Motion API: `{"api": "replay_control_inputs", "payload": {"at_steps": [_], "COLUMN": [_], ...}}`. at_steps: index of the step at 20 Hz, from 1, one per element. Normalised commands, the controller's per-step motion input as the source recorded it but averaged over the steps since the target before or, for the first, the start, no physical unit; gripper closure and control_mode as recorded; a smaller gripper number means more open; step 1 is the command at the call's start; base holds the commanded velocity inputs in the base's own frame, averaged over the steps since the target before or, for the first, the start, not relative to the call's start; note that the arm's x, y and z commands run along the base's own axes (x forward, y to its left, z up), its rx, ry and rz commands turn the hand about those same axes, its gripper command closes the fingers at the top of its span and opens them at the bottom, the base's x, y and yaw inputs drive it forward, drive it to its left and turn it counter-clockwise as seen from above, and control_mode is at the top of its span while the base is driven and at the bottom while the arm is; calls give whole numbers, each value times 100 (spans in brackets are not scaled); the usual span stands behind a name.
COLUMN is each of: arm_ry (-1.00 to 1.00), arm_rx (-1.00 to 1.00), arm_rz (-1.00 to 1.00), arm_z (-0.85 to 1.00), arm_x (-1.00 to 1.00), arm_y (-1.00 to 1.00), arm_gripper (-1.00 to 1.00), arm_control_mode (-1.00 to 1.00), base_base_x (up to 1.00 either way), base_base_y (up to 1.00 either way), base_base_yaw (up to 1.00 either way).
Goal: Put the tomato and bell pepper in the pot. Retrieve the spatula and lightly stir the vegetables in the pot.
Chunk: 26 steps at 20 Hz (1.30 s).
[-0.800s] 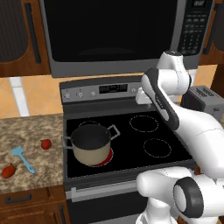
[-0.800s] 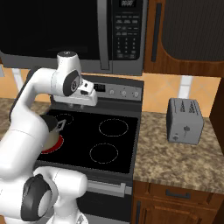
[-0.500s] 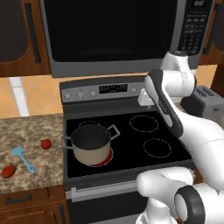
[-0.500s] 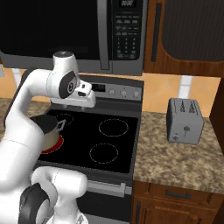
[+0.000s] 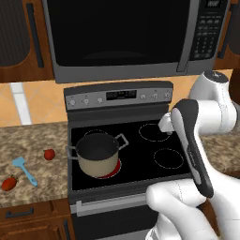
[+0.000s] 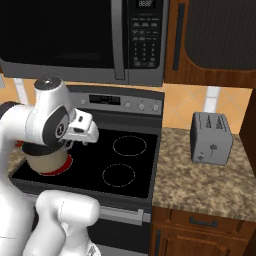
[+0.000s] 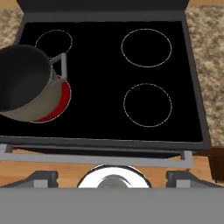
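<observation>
My end effector (image 7: 112, 175) hung open and empty above the stove's front edge. The pot (image 5: 97, 153) sat at the hand view's left. The tomato (image 5: 49, 154) lay farther left on the counter (image 5: 28, 150), lower left of the left base view, beyond that pot.

Pot (image 7: 26, 85) cut by hand view's left edge; the arm hides part of it in the right base view.
</observation>
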Motion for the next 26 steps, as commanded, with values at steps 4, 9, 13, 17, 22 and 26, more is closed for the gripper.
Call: {"api": "replay_control_inputs", "payload": {"at_steps": [4,9,13,17,22,26], "arm_ry": [0,-2,0,0,0,0], "arm_rx": [0,0,0,0,0,0], "arm_rz": [0,0,0,0,0,0], "arm_z": [0,2,0,0,0,0], "arm_x": [-65,-37,0,0,0,0], "arm_y": [0,1,0,0,0,0], "arm_gripper": [-100,-100,-100,-100,-100,-100], "arm_control_mode": [-100,100,100,100,100,100], "base_base_x": [0,-6,-36,-41,-19,11], "base_base_y": [0,5,71,100,100,86], "base_base_yaw": [0,0,0,0,0,0]}}
